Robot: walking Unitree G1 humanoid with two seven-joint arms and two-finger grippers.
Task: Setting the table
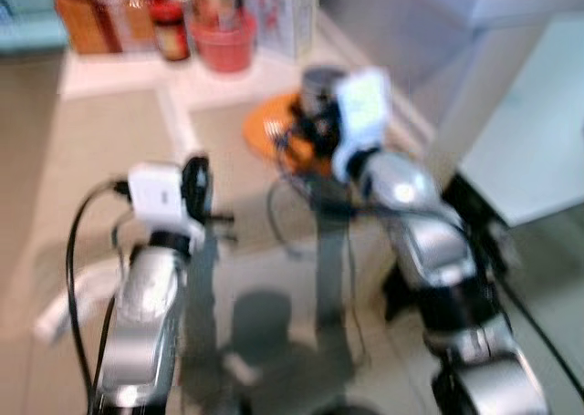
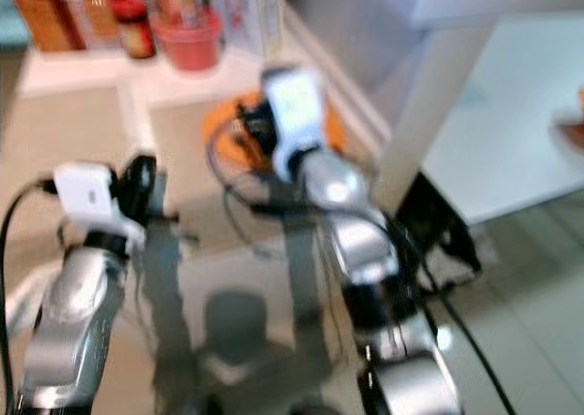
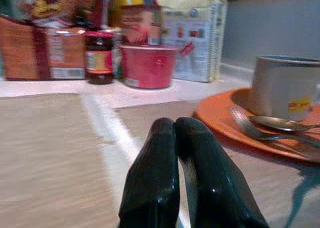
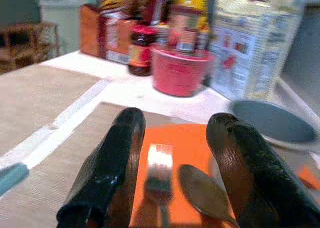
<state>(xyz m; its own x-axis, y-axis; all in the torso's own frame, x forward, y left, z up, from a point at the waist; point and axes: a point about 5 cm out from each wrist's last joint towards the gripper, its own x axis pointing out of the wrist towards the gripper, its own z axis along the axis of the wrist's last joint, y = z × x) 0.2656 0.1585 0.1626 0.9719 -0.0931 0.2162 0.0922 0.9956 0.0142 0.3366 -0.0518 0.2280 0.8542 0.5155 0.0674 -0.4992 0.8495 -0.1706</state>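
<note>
Right claw spreads wide over fork and spoon; left claw pinched closed; labels unreadable.

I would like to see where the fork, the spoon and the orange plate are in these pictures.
fork (image 4: 160, 170): right wrist view, on its tines.
spoon (image 4: 200, 190): right wrist view, on its bowl.
orange plate (image 3: 220, 119): left wrist view, on the bare rim nearest the left hand.
</note>
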